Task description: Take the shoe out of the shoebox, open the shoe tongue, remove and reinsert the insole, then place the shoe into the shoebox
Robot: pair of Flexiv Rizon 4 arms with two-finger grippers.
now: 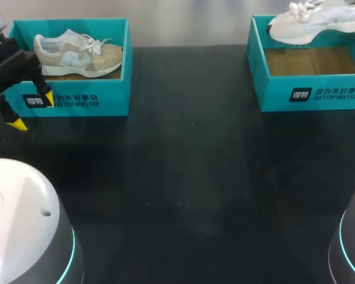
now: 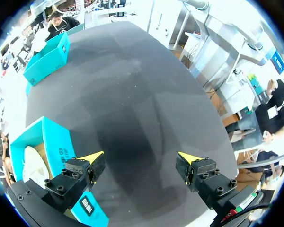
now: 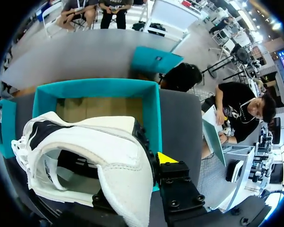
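A white shoe (image 1: 319, 21) hangs over the right teal shoebox (image 1: 307, 92), whose brown floor is bare. In the right wrist view my right gripper (image 3: 149, 171) is shut on the heel of this white shoe (image 3: 109, 156), above the open shoebox (image 3: 151, 106). Only one yellow fingertip (image 3: 166, 158) shows; the shoe hides the other. A beige shoe (image 1: 77, 53) lies in the left teal shoebox (image 1: 77, 100). My left gripper (image 1: 31, 110) hovers open and empty at that box's front left corner. In the left wrist view the left gripper (image 2: 141, 157) spans bare table, with the left shoebox (image 2: 57, 146) beside one finger.
The black table (image 1: 183, 177) stretches wide between and in front of the two boxes. The white domes of my arm bases (image 1: 23, 225) fill the near corners. The right shoebox (image 2: 47, 59) shows far off across the table in the left wrist view.
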